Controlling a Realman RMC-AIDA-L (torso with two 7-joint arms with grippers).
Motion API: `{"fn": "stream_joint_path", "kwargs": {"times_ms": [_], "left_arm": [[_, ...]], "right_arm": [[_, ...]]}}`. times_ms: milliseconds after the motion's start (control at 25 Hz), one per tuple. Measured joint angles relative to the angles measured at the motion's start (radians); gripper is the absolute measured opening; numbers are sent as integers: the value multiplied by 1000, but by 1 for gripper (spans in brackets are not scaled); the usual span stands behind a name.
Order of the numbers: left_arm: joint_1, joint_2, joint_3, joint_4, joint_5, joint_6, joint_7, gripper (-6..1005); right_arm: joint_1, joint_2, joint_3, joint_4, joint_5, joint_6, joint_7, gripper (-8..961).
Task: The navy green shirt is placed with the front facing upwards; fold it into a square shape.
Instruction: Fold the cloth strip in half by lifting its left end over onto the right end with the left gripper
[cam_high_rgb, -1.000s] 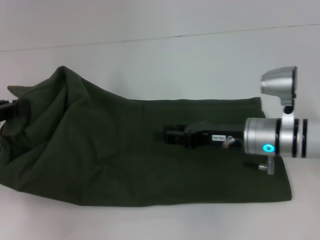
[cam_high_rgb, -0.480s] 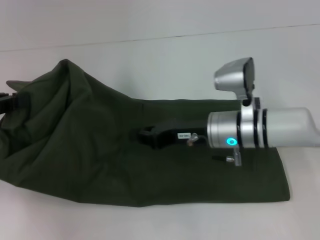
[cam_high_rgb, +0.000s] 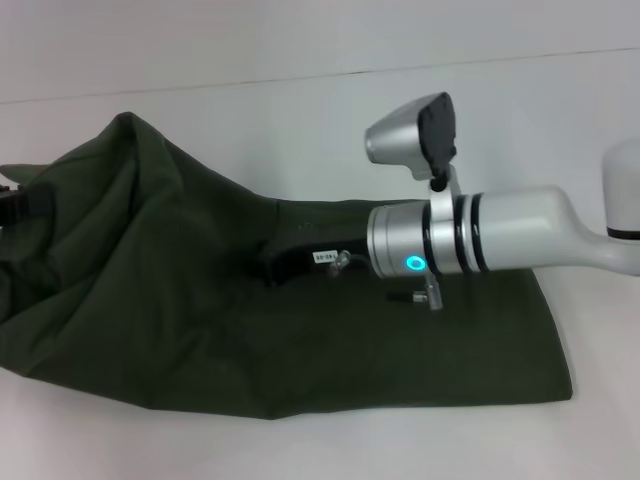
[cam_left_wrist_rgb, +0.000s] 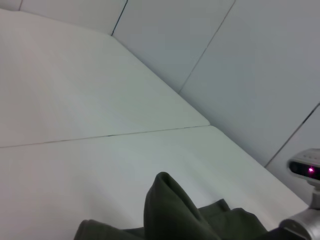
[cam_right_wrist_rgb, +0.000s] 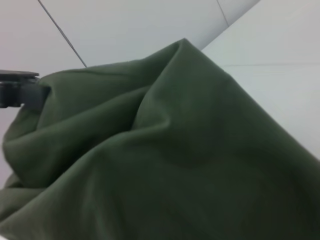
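The navy green shirt (cam_high_rgb: 150, 290) lies across the white table (cam_high_rgb: 320, 130), plain green side showing and no lettering in sight. Its right part lies flat. Its left part is lifted into a loose mound with a peak toward the back. At the far left, my left gripper (cam_high_rgb: 22, 205) holds that raised cloth; the right wrist view shows it as a black piece (cam_right_wrist_rgb: 25, 94) at the edge of the fabric (cam_right_wrist_rgb: 175, 150). My right gripper (cam_high_rgb: 272, 268) reaches in low from the right over the flat part, its tip against the foot of the mound.
The silver right forearm (cam_high_rgb: 470, 245) with its wrist camera (cam_high_rgb: 415, 135) spans the shirt's right half. Bare white table surrounds the shirt, with a seam line (cam_high_rgb: 400, 70) at the back. A grey panelled wall (cam_left_wrist_rgb: 240, 65) stands behind.
My right arm has slid steadily to the left over the shirt, bringing its gripper from the middle up to the raised fold. The left gripper and the mound have hardly moved.
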Motion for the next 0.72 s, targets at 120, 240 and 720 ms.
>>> {"fn": "stream_joint_path", "kwargs": {"times_ms": [120,240,720], "left_arm": [[3,0,-6,0,-14,13,0,43],[5,0,-8,0,-27,29,0,43],[9,-2,-9,0,-63,70,0,43]], "right_arm": [[32,0,-4,22,-1,31,2,40],[62,1,-5,42,-2,58,0,41],[170,10,9,103,2,96,4,46]]}}
